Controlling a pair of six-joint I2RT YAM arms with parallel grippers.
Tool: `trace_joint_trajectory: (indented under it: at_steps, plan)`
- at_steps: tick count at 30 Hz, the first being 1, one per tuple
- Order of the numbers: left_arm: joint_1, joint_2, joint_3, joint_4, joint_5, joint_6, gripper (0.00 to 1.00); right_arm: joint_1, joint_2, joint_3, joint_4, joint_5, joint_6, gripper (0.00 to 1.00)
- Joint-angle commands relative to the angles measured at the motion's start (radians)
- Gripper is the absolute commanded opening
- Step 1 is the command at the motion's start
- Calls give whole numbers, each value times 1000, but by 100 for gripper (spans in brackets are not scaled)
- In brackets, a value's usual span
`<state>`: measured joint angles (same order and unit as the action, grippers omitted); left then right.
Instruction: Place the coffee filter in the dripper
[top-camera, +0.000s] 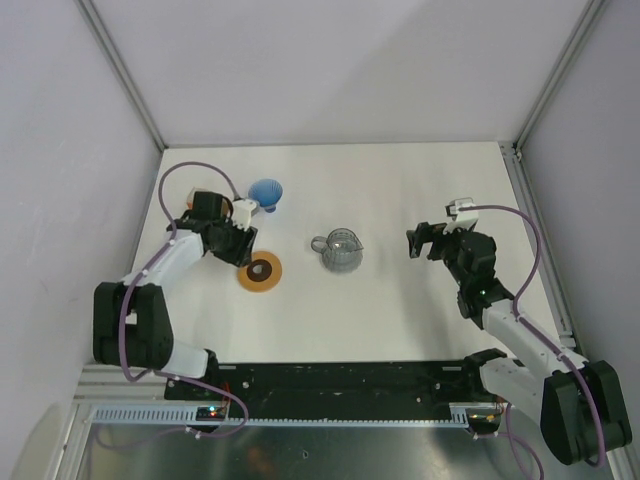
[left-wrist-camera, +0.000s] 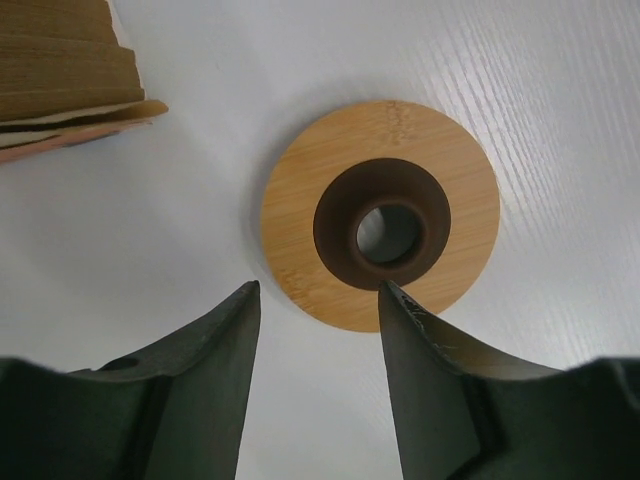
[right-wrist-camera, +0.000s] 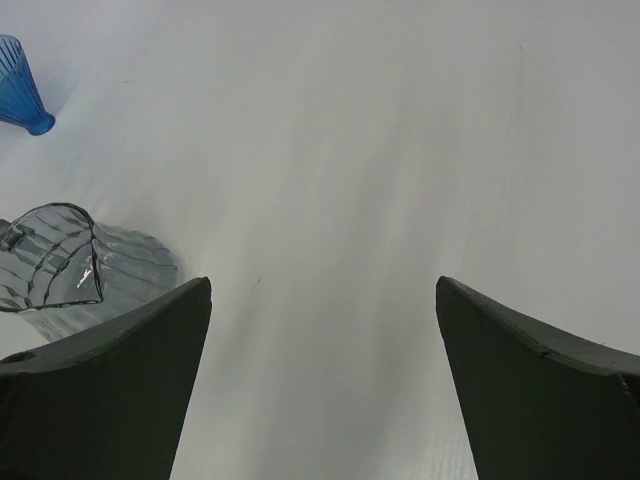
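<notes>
Coffee filter close-up, dripper overhead

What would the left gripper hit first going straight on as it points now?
Probably the wooden ring, flat on the table just ahead of the left gripper; nothing lies between, though depth is unclear.

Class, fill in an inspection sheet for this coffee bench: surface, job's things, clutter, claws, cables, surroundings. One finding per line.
Surface: white table, no spills seen.
Job's things: coffee filter stack at far left; blue dripper stands apart from it.
Clutter: wooden ring lies flat near the left arm; glass mug mid-table.
Claws: left claw open by the ring, holding nothing; right claw open over bare table.
Cables: purple cables loop along both arms.
Surroundings: pale walls, metal frame posts.
</notes>
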<state>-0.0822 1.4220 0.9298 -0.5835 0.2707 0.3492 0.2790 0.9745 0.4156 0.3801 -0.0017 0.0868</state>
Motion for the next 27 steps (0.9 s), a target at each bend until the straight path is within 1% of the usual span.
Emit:
trace_joint_trajectory:
  at_steps: [1, 3, 6, 14, 19, 23, 27]
  plan:
    - [-8, 40, -17, 131, 60, 7, 54, -9, 7, 42, 51, -20, 18, 99]
    - [-35, 70, -26, 157, 55, 4, 52, -11, 8, 42, 52, -21, 20, 99]
    - [-73, 107, -34, 184, 5, 4, 50, -16, 6, 42, 53, -23, 19, 99]
    - [-111, 149, -34, 211, -58, 12, 45, -36, 11, 42, 59, -37, 31, 99]
    - [-154, 184, -51, 215, -97, 20, 39, -53, 22, 41, 61, -49, 43, 99]
    - [-165, 211, -52, 218, -131, 26, 33, -60, 27, 42, 59, -55, 51, 99]
    - [-166, 222, -54, 219, -174, 39, 30, -64, 26, 42, 58, -65, 55, 99]
